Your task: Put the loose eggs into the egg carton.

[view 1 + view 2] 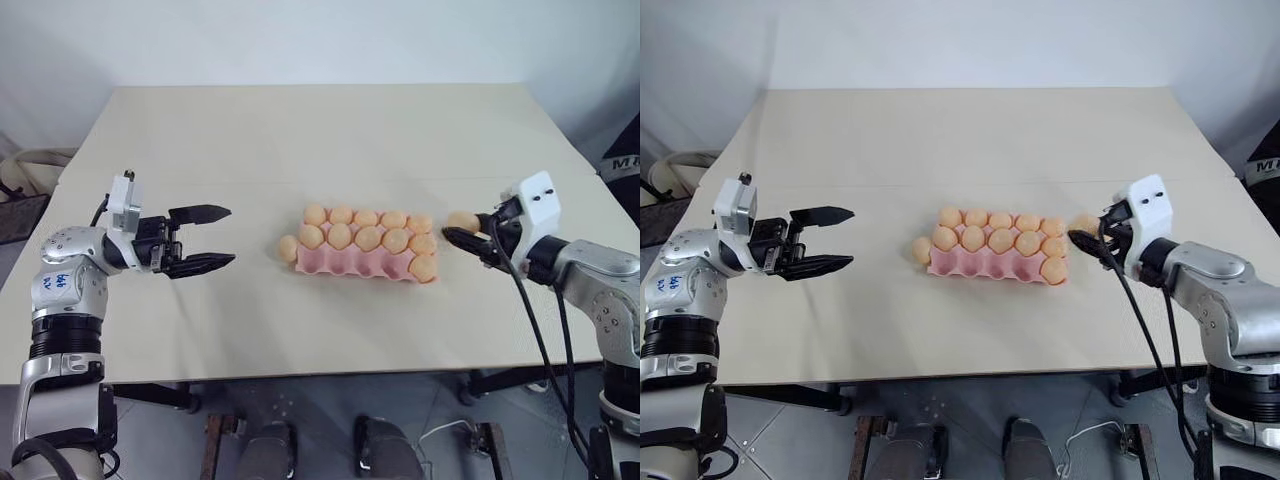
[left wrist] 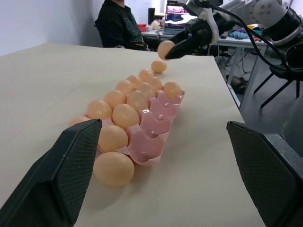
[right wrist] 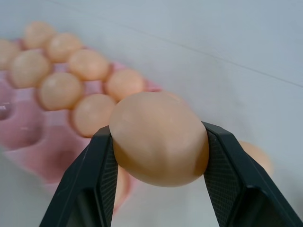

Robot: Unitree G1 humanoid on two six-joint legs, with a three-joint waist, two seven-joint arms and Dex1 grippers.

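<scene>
Black fingers of the right gripper clench one egg between them, held off the worktop at about 3 o'clock of the carton. Its grip sits on the egg's rounded sides, so a jolt or a slight loosening could, I judge, let the smooth shell slip and drop onto the worktop or onto eggs already seated.

Nearer the robot's left, the left gripper hangs released, jaws wide, well apart from the carton at its 9 o'clock. One loose egg lies touching the carton's edge on that side; a careless reach could nudge it or shove the light carton.

Most filled cups lie in the carton's far rows, while the near row looks mostly bare, with one egg at its right end. Lowering into a full cup would knock eggs together.

Head views give the overall layout. From the left wrist, another egg shows on the worktop beyond the carton, and a person sits far behind. From the right wrist, the pinch on the egg is plain.
</scene>
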